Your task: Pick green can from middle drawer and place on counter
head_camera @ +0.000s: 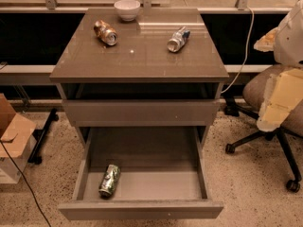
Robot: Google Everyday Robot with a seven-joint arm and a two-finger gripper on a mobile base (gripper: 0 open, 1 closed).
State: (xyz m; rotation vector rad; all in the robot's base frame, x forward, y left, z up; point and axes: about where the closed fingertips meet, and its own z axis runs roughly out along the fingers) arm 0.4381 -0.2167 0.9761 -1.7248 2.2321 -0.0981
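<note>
At seven o'clock in the open grey-brown middle drawer (142, 210) lies the dented green-and-silver metal can (109, 180); at three o'clock hangs the pale claw (274, 108), its grip I cannot tell.

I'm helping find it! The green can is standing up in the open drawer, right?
No, the green can lies on its side in the open drawer, as the camera view shows. The end effector is at the right edge.

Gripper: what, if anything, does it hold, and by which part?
Nothing: the gripper hangs at the right edge, while the green can lies untouched in the middle drawer.
</note>
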